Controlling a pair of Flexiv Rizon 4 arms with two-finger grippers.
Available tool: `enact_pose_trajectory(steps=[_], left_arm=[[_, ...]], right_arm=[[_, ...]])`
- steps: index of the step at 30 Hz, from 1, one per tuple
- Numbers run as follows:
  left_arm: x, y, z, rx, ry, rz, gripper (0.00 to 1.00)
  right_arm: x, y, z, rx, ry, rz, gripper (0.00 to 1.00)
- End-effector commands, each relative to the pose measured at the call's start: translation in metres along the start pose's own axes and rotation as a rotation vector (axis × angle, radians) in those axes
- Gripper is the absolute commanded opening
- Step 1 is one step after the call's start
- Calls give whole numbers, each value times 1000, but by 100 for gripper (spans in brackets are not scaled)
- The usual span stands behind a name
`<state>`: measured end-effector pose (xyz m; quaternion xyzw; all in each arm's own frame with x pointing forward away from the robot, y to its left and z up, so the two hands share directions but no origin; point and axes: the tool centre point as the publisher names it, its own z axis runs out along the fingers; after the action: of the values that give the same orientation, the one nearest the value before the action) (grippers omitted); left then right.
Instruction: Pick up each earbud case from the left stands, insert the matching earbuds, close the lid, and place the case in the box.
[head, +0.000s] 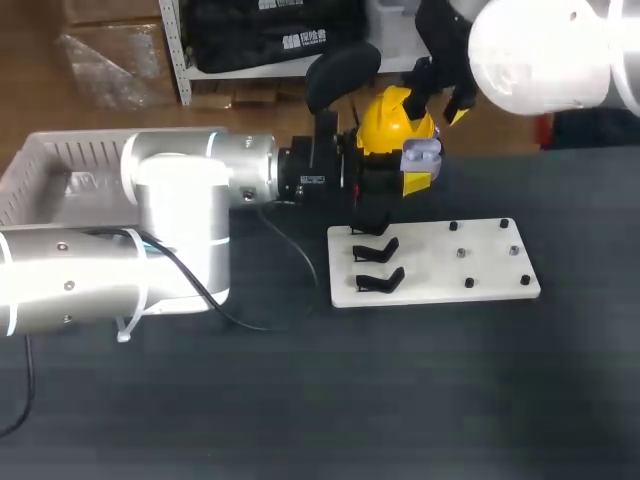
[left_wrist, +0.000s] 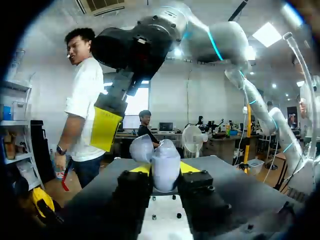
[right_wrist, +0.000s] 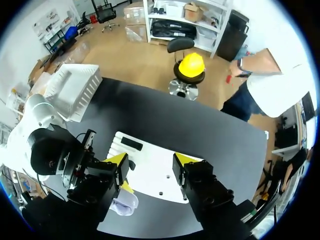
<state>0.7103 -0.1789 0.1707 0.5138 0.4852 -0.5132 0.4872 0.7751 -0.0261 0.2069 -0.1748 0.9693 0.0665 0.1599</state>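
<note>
**Left gripper clamped on case above board; right gripper open**

Head view: Your left arm (head: 190, 200) comes in from the left and runs across to the far edge of the white board (head: 440, 265). The left gripper (head: 415, 172) holds the earbud case (head: 423, 154) between its yellow tips, raised above the board's far left corner with the lid open. Three black stands (head: 378, 252) sit in a column on the board's left side. Small dark pieces (head: 459, 252) dot its right side, too small for you to identify. The white box (head: 50, 170) sits at the table's far left. Your right arm (head: 540, 45) hangs over the far right.

Left wrist view: Both fingers press the earbud case (left_wrist: 164, 160) from two sides in the left gripper (left_wrist: 160, 173). The lid is tipped back. You cannot tell what is inside. The white board (left_wrist: 161, 220) lies beneath. A yellow finger (left_wrist: 106, 129) of your other arm hangs just above and beside the case.

Right wrist view: The right gripper (right_wrist: 150, 162) has its fingers spread wide with nothing between them, over the white board (right_wrist: 155, 177). The earbud case (right_wrist: 125, 204) sits beside and under it in the other gripper. The white box (right_wrist: 75, 90) lies well apart.
</note>
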Motion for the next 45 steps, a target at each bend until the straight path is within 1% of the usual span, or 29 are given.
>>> enact_pose_trajectory(steps=[1, 4, 6, 12, 13, 14, 21, 22, 25, 30, 33, 36, 44, 45], left_arm=[[0, 0, 0, -2, -1, 1, 0], [0, 0, 0, -2, -1, 1, 0], [0, 0, 0, -2, -1, 1, 0], [0, 0, 0, -2, -1, 1, 0], [0, 0, 0, -2, -1, 1, 0], [0, 0, 0, -2, -1, 1, 0], [0, 0, 0, -2, -1, 1, 0], [0, 0, 0, -2, -1, 1, 0], [0, 0, 0, -2, -1, 1, 0], [0, 0, 0, -2, -1, 1, 0], [0, 0, 0, -2, -1, 1, 0], [0, 0, 0, -2, -1, 1, 0], [0, 0, 0, -2, -1, 1, 0], [0, 0, 0, -2, -1, 1, 0]], right_arm=[[-2, 1, 0, 1, 0, 7, 59], [0, 2, 0, -1, -1, 13, 59], [2, 3, 0, -3, 0, 14, 56], [8, 1, -3, -14, -5, 37, 58], [8, 0, -3, -14, -4, 38, 60], [10, 0, -4, -16, -6, 44, 65], [19, 4, -3, -25, -2, 59, 62], [20, 5, -3, -26, -1, 61, 58], [24, 6, -7, -28, -10, 67, 53], [29, 9, -14, -30, -24, 70, 54], [33, 10, -18, -29, -33, 79, 63], [36, 11, -17, -33, -32, 80, 60], [44, 12, -20, -37, -34, 90, 60], [46, 12, -21, -29, -37, 101, 59]])
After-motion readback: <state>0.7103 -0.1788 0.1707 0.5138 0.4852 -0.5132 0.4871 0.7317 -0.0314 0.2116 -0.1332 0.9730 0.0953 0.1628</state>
